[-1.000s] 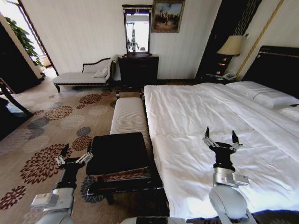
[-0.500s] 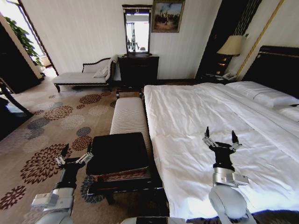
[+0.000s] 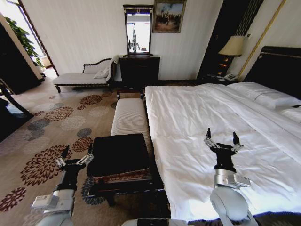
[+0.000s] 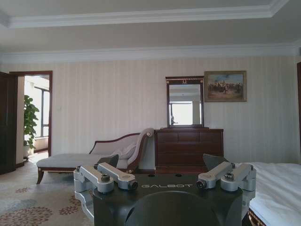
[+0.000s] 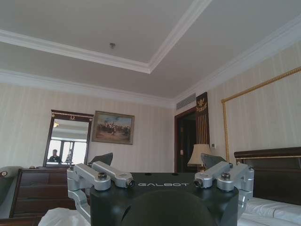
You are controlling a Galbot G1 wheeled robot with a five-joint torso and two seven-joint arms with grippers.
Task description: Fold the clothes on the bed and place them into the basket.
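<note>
Left claw (image 3: pixel 74 157) is held wide, empty, raised over the carpet just left of the basket (image 3: pixel 118 155). Basket is set on the near end of the striped table (image 3: pixel 128 115), left of the bed (image 3: pixel 211 127); its inside is seen black, the shirt cannot be made out. Right claw (image 3: pixel 222 141) is held wide, empty, over the bed's near sheet

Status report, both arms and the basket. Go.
Left gripper open, raised beside the basket. Right gripper open, raised over the bed. Basket on the bench, dark fabric on top. Nothing blocking.
</note>
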